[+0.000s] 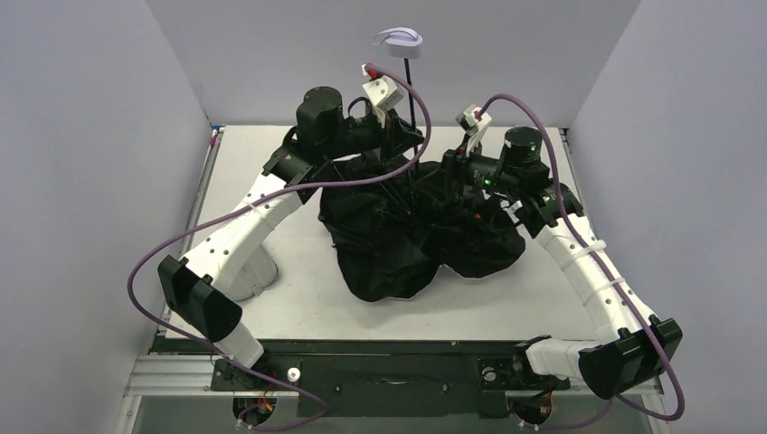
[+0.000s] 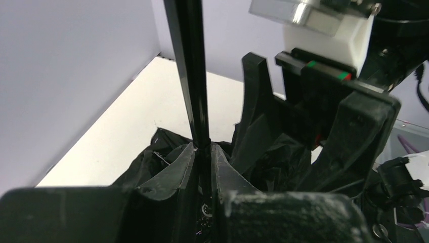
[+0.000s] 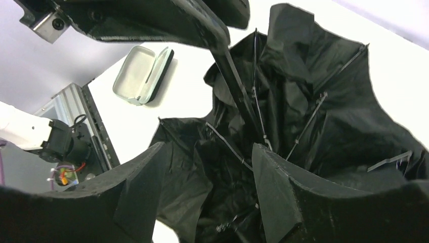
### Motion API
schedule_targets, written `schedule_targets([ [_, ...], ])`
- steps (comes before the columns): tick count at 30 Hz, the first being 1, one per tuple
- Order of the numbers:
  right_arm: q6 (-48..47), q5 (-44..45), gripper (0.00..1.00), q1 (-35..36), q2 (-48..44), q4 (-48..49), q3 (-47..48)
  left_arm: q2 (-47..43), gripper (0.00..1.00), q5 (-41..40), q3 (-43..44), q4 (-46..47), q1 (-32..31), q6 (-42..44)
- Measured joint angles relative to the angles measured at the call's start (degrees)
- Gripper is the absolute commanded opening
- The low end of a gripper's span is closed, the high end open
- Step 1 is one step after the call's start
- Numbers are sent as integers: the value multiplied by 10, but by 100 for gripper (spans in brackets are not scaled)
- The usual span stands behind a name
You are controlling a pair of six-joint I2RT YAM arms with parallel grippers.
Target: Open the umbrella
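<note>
left arm (image 1: 244, 226): is reaching from lower left toward upper centre of the top view, elbow bending | left fingers (image 2: 182, 167): are pressing together | right arm (image 1: 579, 253): is reaching from lower right toward centre | right fingers (image 3: 283, 192): are standing apart

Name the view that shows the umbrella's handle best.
The top view: only there is the pale handle visible, whole and unobstructed. The left wrist view shows only the shaft, cut off at the frame's edge; the right wrist view shows shaft and canopy, no handle.
</note>
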Motion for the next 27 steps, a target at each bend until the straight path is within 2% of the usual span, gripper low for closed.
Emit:
schedule_targets([
  [2,-13,14,55,20,0,16,0,0,0,9,7,-3,-5,-2],
  [6,-41,43,43,46,1,44,-4,0,0,19,19,-12,-14,-5],
  [10,-60,70,37,55,3,72,-18,5,0,26,36,-28,-13,-9],
  [23,-71,75,41,25,-13,85,-47,11,0,66,56,-48,-18,-21],
  [26,-59,69,33,30,-7,92,-44,21,0,70,73,-57,-18,-20],
  [27,-53,68,25,33,-3,96,-42,27,0,72,83,-64,-18,-20],
])
